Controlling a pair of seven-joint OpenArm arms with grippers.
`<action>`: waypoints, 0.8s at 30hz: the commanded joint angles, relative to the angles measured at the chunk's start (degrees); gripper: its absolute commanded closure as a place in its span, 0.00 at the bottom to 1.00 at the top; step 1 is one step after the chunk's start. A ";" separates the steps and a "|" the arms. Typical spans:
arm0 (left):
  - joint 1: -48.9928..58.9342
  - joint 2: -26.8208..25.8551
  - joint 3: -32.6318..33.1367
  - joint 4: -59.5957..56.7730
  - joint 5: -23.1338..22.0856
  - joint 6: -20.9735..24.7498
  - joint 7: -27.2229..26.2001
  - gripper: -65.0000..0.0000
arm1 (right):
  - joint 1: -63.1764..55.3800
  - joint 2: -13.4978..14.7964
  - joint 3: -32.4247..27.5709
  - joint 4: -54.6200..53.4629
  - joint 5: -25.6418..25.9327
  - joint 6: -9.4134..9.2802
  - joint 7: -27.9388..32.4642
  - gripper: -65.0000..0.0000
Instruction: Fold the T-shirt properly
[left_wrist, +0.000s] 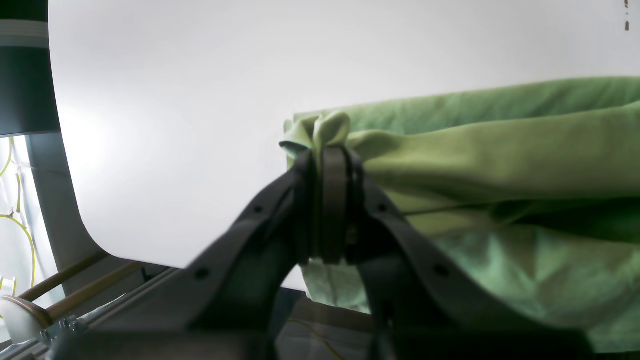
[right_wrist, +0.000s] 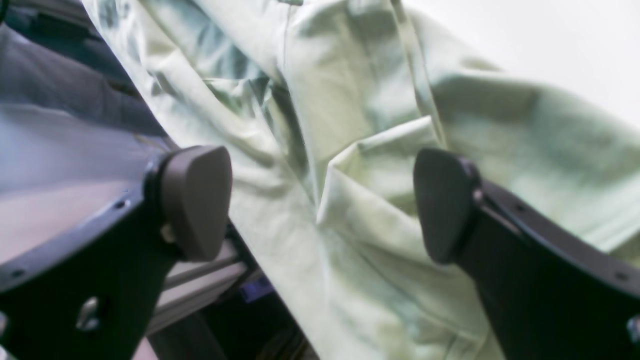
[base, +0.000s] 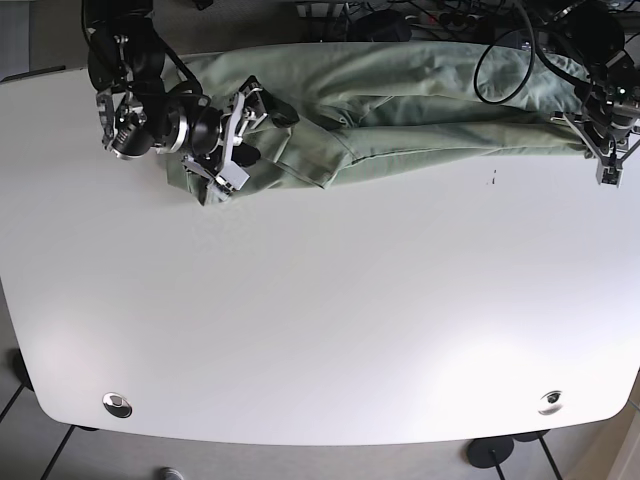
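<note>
1. T-shirt (base: 400, 110), pale green, lay bunched in a long band along the far edge of the white tabletop (base: 320, 300), reaching from the far-left area almost to the far-right corner in the base view.
2. Its far part hung over the tabletop's back edge, and folds and creases ran lengthwise through the cloth.
3. The left pincer (left_wrist: 327, 200) was clenched on a gathered corner of the T-shirt; in the left wrist view a small tuft of fabric stuck out above the closed fingertips (left_wrist: 334, 190).
4. In the base view that left pincer (base: 607, 150) sat at the garment's right end, near the far-right corner of the tabletop.
5. From the pinched corner the cloth stretched away to the right of the left wrist view, partly lifted, with a shaded fold beneath it.
6. The right pincer (right_wrist: 322, 202) was released, its two dark pads (right_wrist: 197, 200) well apart with rumpled fabric visible between them.
7. Whether those pads touched the cloth could not be told from the right wrist view, which was blurred.
8. In the base view the right pincer (base: 240, 135) hovered over the T-shirt's left end, its jaws spread above a crumpled section near the tabletop's far-left area.
9. Black cables (base: 510, 60) looped behind the far edge by the left arm.
10. A small dark speck (base: 492, 180) marked the tabletop just in front of the garment's right half.
</note>
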 joint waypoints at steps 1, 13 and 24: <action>-0.35 -0.97 -0.17 0.91 -0.16 0.14 -0.65 1.00 | 2.08 1.15 -1.65 -0.68 0.90 0.27 0.94 0.16; -0.35 -0.79 -0.17 0.83 -0.16 0.14 -0.65 1.00 | 0.49 1.06 -10.88 -5.51 -10.61 0.45 5.69 0.54; -0.35 -0.79 -0.17 0.83 -0.25 0.14 -0.65 1.00 | -6.19 1.06 -4.99 -0.24 -10.09 0.45 12.90 0.98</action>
